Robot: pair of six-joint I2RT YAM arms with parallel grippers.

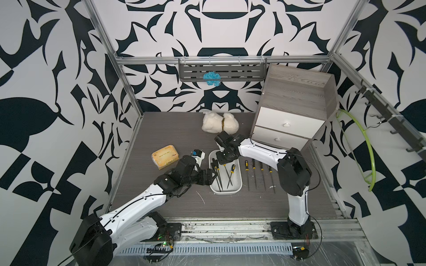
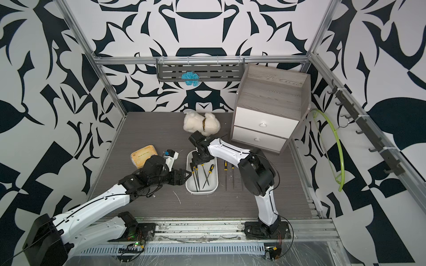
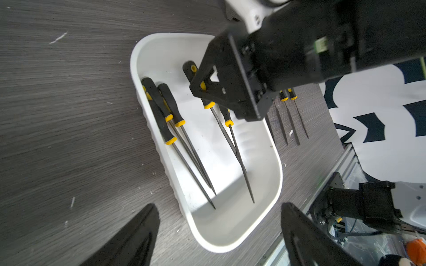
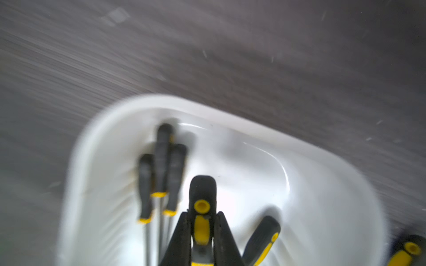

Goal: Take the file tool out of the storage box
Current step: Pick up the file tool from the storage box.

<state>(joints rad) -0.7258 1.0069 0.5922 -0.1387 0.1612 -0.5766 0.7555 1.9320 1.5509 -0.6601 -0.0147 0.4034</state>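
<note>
Located white box (image 1: 224,193) at the middle of the desk (image 1: 166,202), long axis running near to far, same in both top views. Counted five files inside, handles toward the far end. Noted three files (image 3: 161,108) bunched along the left wall, tips toward the near end. Noted gripped file (image 4: 202,188) crossing a fifth file (image 4: 262,235) toward the right side of the box.

Found right end effector (image 4: 202,214) lowered into the far end of the box, fingers (image 4: 182,235) drawn in against both sides of the gripped file's handle, just below its yellow-ringed end. Could not tell whether that handle rests on the box floor or sits lifted. Traced its shaft inside the box in the left wrist view.

Found left end effector (image 1: 213,174) at the left rim of the box, about midway along, spread wide, holding nothing.

Logged four more files (image 1: 253,164) in a parallel row on the desk just right of the box, handles far. Logged drawer cabinet (image 1: 292,110) far right, white plush toy (image 1: 219,123) far centre, yellow packet (image 1: 165,157) left of the box.
</note>
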